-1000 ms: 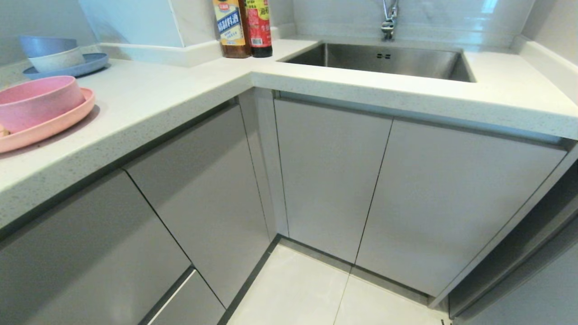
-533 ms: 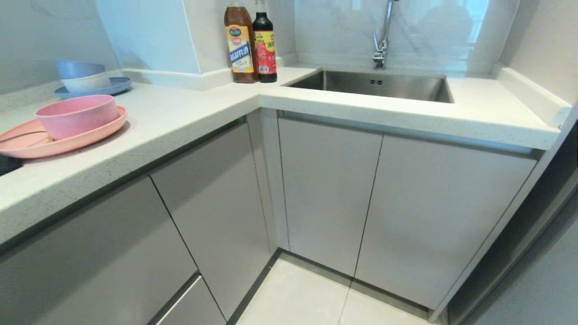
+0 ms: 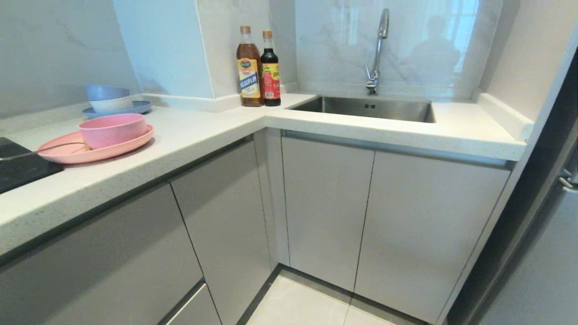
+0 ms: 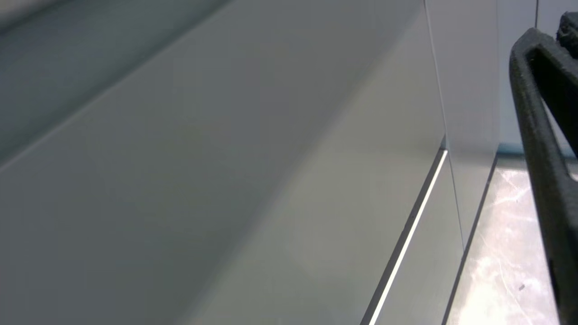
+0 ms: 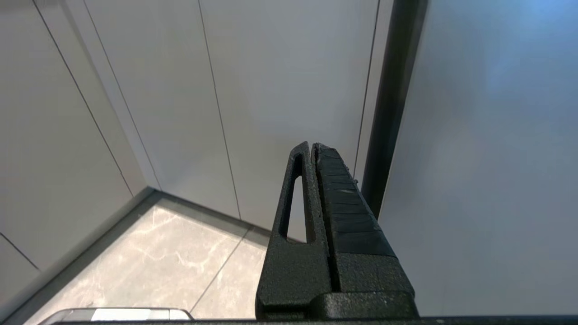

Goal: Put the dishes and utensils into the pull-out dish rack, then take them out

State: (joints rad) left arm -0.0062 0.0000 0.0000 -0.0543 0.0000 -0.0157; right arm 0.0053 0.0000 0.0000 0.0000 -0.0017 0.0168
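The dishes stand on the white counter at the left: a pink bowl (image 3: 113, 130) sits on a wide pink plate (image 3: 97, 151). A slim silver fork (image 3: 45, 149) lies with one end on that plate. I see no chopsticks. The pull-out dish rack is out of view; only shut cabinet fronts (image 3: 325, 207) show. Neither arm appears in the head view. My left gripper (image 4: 556, 34) hangs shut beside a grey cabinet front, just below the counter. My right gripper (image 5: 312, 146) is shut and empty, low before the cabinet doors.
A blue plate with stacked bowls (image 3: 115, 106) stands behind the pink dishes. Two bottles (image 3: 257, 67) occupy the counter corner, next to the sink (image 3: 365, 108) and faucet (image 3: 377, 49). A black cooktop (image 3: 18, 167) lies far left. A dark appliance (image 3: 533, 225) flanks the right.
The camera has tilted up, so the whole scene has slid down the picture and more wall, faucet and cooktop show. Nothing on the counter moved.
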